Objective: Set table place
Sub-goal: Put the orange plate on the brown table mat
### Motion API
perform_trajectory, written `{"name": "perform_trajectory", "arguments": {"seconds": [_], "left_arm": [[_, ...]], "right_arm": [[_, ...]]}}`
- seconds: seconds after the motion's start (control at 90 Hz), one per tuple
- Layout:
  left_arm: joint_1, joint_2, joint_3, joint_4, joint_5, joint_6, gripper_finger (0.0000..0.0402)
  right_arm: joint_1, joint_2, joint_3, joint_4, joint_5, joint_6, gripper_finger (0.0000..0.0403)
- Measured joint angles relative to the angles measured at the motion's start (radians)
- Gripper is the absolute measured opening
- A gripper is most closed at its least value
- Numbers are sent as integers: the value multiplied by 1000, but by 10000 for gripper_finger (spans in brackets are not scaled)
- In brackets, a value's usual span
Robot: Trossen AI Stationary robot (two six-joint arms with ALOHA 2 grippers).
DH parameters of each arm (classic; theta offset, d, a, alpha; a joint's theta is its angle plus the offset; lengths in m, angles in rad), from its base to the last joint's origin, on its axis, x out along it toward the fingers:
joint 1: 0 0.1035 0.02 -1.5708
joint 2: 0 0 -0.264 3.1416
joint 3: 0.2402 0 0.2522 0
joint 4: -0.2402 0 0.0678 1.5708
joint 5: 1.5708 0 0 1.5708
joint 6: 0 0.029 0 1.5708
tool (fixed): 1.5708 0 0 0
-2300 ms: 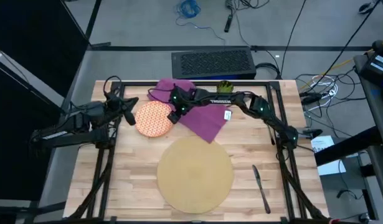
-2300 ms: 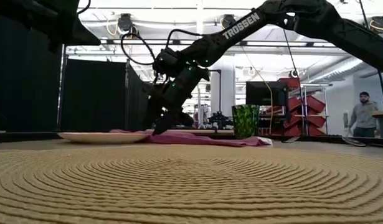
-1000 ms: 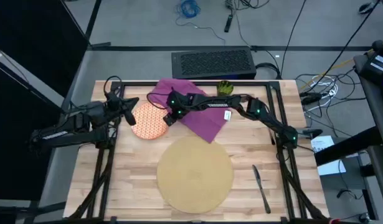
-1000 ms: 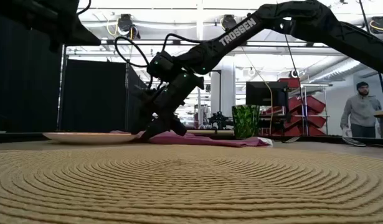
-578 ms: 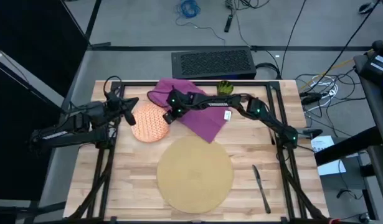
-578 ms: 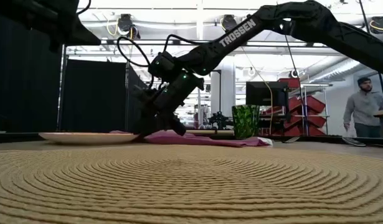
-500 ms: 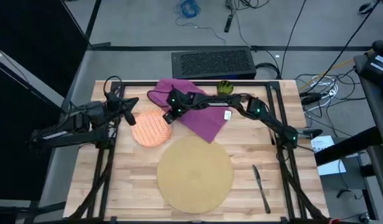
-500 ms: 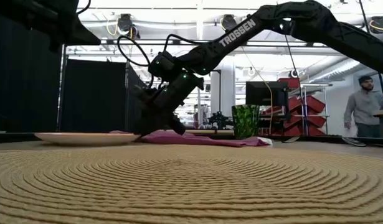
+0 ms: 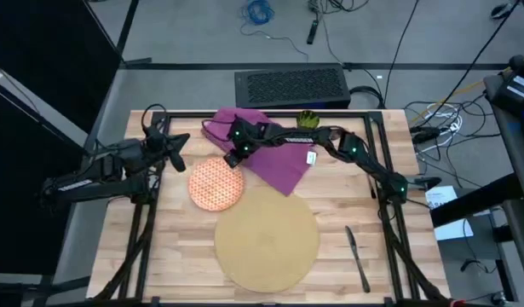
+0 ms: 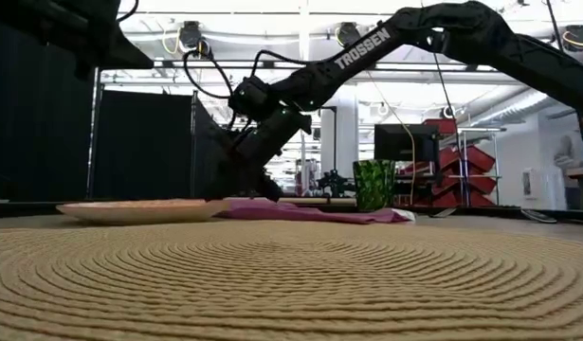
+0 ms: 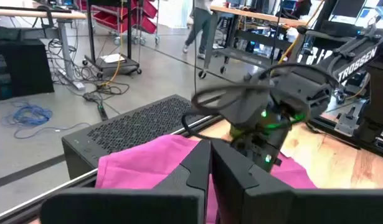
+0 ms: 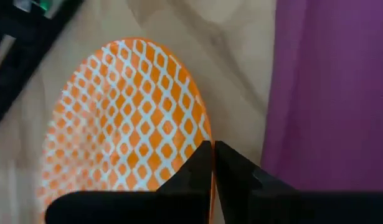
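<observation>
The orange-and-white plate (image 9: 215,185) lies on the table (image 9: 142,256), left of the purple napkin (image 9: 279,162). Its near rim reaches the far-left edge of the round tan mat (image 9: 267,240). My right gripper (image 9: 231,159) reaches in from the right over the napkin, shut, with its tips at the plate's far rim. My left gripper (image 9: 183,152) hovers shut just left of the plate and holds nothing. The green cup (image 9: 308,119) stands at the far edge. A metal knife (image 9: 357,258) lies right of the mat. My right gripper has its shut fingertips (image 12: 207,163) at the plate's far rim (image 12: 202,127), next to the napkin's edge. The fingers slant down from the far right side. The plate lies flat-side down on the table. The tips hide the exact spot of touch.
A black perforated box (image 9: 289,87) sits beyond the table's far edge. The black frame (image 9: 244,111) runs around the tabletop. Bare wood shows left of the mat and near the front edge.
The plate has slid along the table toward the near edge and a little to the right, up to the mat's far-left edge. My right gripper has stayed shut at the plate's far rim.
</observation>
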State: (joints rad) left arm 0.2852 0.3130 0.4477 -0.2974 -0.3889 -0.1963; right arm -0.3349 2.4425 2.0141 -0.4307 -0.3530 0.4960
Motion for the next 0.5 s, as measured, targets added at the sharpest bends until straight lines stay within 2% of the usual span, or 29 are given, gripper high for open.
{"name": "perform_trajectory", "arguments": {"seconds": [0.144, 0.5], "left_arm": [[0, 0, 0, -1, 0, 0, 0], [0, 0, 0, -3, 0, 2, 0]], "right_arm": [[0, -18, 48, -158, -12, -55, 1], [49, -66, 51, -454, 43, -187, 1]]}}
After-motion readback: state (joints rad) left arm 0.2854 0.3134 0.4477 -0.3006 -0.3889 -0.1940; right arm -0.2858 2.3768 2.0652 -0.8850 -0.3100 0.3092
